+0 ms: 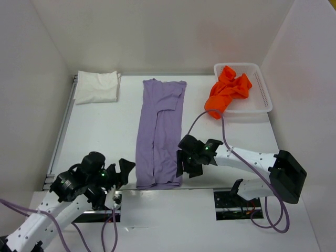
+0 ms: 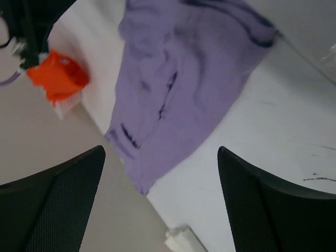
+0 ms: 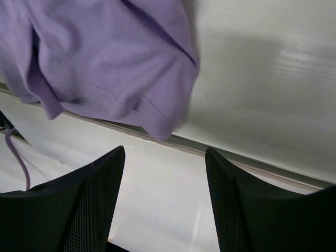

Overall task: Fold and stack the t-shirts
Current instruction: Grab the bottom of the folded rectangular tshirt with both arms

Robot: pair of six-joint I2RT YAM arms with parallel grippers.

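White table (image 1: 105,131) boxed by white walls (image 1: 157,31), purple t-shirt (image 1: 160,131) folded lengthwise, left jaws and right jaws spread apart

Your site reads as a lab test cell. Plain white panels (image 1: 157,31) wall the table (image 1: 105,126) on three sides; bolted arm bases (image 1: 233,202) and loose cables (image 1: 223,131) at its near edge.

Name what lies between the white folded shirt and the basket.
The purple t-shirt lies on the table between the white folded shirt and the basket, as the top external view shows.
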